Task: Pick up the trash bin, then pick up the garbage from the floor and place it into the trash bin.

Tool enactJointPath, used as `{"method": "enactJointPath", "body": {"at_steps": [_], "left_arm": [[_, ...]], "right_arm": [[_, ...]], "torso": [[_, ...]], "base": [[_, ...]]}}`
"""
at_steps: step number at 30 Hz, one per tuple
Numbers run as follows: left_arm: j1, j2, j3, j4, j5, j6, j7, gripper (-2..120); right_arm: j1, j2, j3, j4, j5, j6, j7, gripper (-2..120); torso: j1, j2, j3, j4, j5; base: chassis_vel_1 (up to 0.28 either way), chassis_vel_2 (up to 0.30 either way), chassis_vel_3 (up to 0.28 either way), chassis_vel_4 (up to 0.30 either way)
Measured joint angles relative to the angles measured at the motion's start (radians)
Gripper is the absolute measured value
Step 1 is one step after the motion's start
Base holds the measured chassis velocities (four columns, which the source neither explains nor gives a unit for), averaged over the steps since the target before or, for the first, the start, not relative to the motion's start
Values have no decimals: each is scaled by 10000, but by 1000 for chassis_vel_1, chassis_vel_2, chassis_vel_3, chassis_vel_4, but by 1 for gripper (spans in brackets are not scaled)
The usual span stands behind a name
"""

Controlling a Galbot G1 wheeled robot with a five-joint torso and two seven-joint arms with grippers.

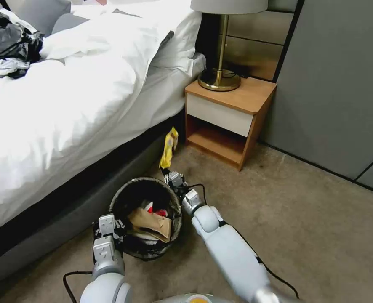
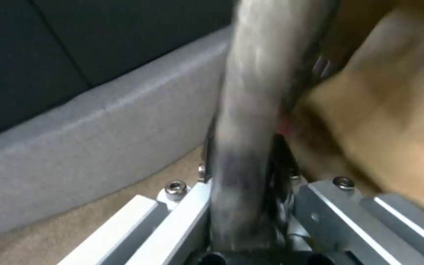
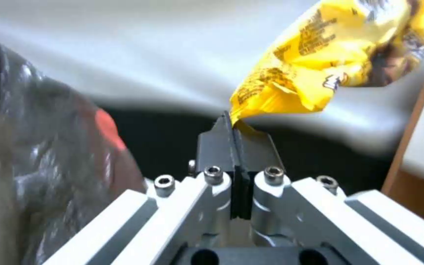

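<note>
Fingers of my right gripper [image 3: 234, 129] are pressed together on the crinkled yellow snack wrapper [image 1: 169, 147], held upright just past the round dark grey bag-lined trash bin [image 1: 176, 202]. My left gripper [image 1: 118, 229] clamps the bin's near rim beside the bed [image 1: 68, 105]; tan paper [image 1: 150, 223] lies inside.

We see our left gripper [image 1: 118, 227] low and clamped tight, while our right gripper [image 1: 166, 171] reaches forward with its fingers [image 3: 222, 141] pinched together.
</note>
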Motion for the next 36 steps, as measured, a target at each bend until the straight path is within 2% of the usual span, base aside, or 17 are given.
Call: {"method": "enactJointPath", "body": {"at_steps": [2,4,6,8,10,12,31,36], "left_arm": [[-27,11,28,35,-7,2,26,0],[-79,25,105,93,-23,18,33,0],[-94,24,105,101,-24,19,30,0],[-135,45,128,169,-34,19,59,0],[-141,50,133,181,-38,19,60,0],[-176,66,129,226,-55,19,59,0],[-232,142,138,226,-117,139,56,0],[-144,190,216,42,-496,510,58,0]], "right_arm": [[-129,-112,-73,362,11,35,-61,0],[-732,-679,-380,1767,136,94,-245,0],[-829,-760,-431,2021,158,105,-261,0],[-1455,-1326,-741,3325,215,119,-323,0],[-1586,-1417,-796,3551,221,118,-330,0],[-2133,-1838,-1058,4222,180,166,-373,0],[-3480,-2997,-1288,4755,-454,976,-620,0],[-4042,-3630,-1396,4895,-863,1295,-718,0]], "torso": [[0,0,0,-1,0],[1,0,2,8,-1],[1,0,1,7,-5],[1,0,1,3,-3],[1,0,1,6,-2],[0,0,1,6,0],[1,0,1,6,1],[1,0,1,5,0]], "base": [[0,0,0,0],[0,0,0,0],[0,0,0,0],[0,0,0,0],[0,0,0,0],[0,0,0,0],[0,0,0,0],[0,0,0,0]]}}
